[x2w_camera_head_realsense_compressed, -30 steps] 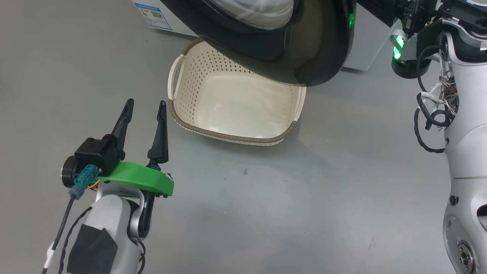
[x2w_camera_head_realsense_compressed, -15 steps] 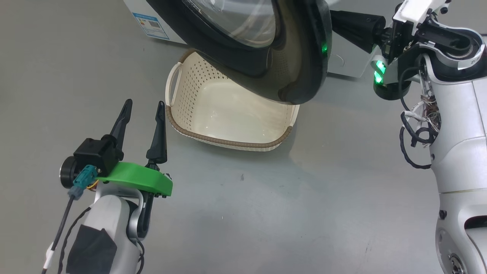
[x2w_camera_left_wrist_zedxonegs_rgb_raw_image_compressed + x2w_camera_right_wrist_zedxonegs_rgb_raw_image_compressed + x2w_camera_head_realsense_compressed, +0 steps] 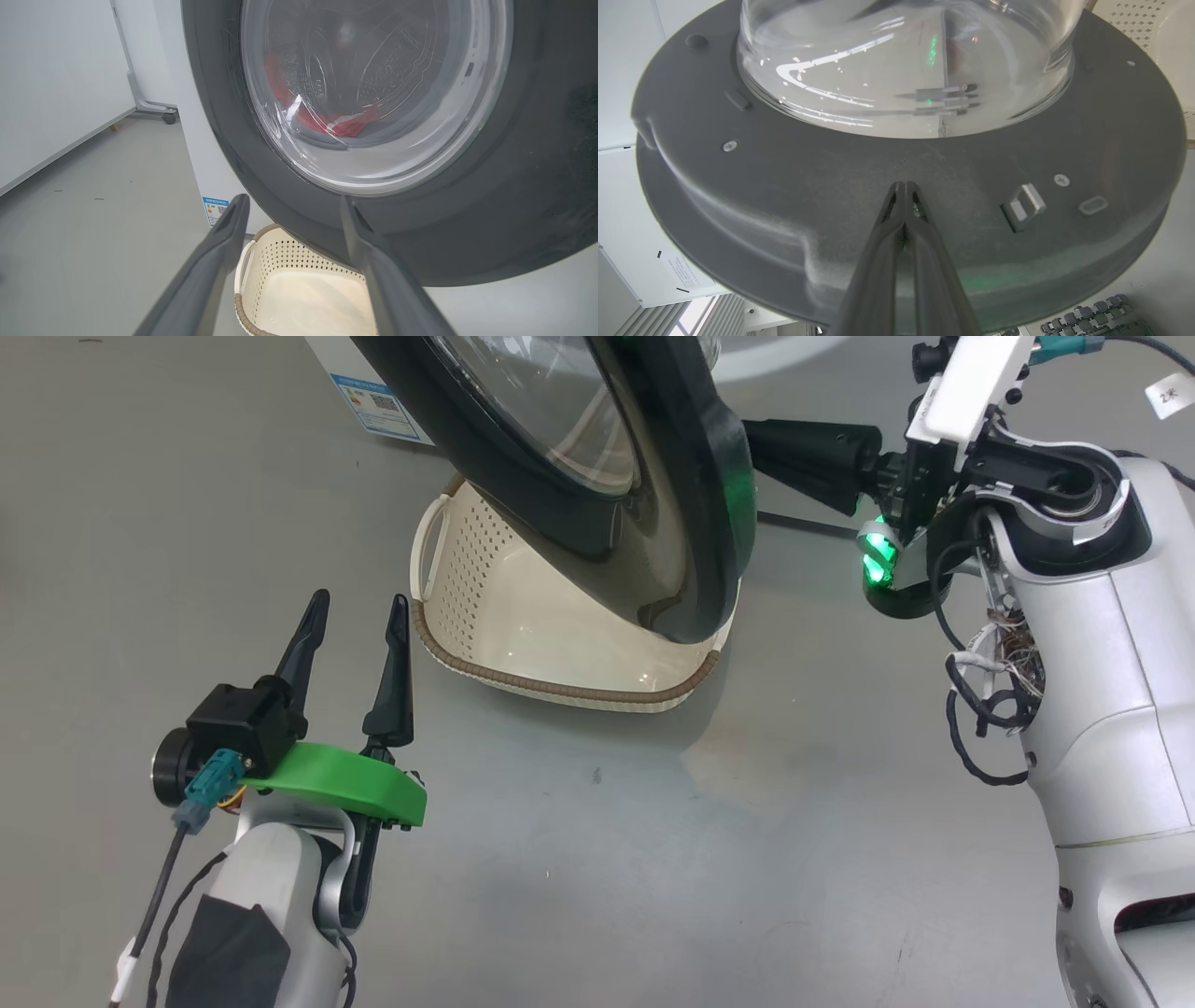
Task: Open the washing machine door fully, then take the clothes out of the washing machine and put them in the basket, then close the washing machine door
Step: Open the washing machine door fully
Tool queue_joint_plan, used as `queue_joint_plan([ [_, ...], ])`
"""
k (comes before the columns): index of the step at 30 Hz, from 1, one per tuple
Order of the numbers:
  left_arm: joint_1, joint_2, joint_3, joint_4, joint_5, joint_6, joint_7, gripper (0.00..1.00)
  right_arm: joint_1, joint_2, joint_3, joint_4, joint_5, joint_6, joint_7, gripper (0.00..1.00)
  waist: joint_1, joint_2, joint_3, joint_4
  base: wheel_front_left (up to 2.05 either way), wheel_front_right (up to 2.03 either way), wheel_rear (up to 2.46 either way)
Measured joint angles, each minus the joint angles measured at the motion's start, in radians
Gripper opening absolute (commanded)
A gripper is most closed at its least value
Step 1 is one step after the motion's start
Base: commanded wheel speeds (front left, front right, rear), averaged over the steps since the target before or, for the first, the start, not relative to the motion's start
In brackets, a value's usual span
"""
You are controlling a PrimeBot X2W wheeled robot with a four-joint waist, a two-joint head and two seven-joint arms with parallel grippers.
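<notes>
- Door [image 3: 695,495]: black rim, part-way open, at twelve o'clock in the head view, hanging over the basket [image 3: 560,686].
- Right claw [image 3: 904,189]: fingers pressed together, holding nothing. The tips look set against the door's inner face, at six o'clock from the glass bowl [image 3: 906,70].
- Left claw [image 3: 359,600]: spread, empty, at eight o'clock, near the basket rim.
- Clothes [image 3: 327,123]: red, inside the washing machine [image 3: 201,163], seen through the glass.
- Handling: push evenly on the plastic, away from the latch [image 3: 1022,207] and glass. Follow the door's arc so the tips do not slide.
</notes>
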Motion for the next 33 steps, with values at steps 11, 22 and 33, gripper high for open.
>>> queue_joint_plan([
  [11, 0.010, 0.000, -0.010, 0.000, 0.000, 0.000, 0.000, 1.00, 0.051, 0.001, 0.129, -0.063, 0.087, 0.000, -0.001, 0.00, 0.0000, 0.0000, -0.012, 0.013, 0.00, 0.00, 0.00],
  [22, 0.020, 0.000, -0.015, 0.000, 0.000, 0.001, 0.000, 1.00, 0.090, 0.002, 0.235, -0.105, 0.142, 0.000, -0.032, 0.00, 0.0000, 0.0000, -0.022, 0.026, 0.00, 0.00, 0.00],
  [33, 0.021, 0.000, -0.015, -0.007, -0.002, 0.009, 0.000, 1.00, 0.091, 0.001, 0.283, -0.130, 0.169, 0.000, -0.083, 0.00, 0.0000, 0.0000, -0.015, 0.035, 0.00, 0.00, 0.00],
])
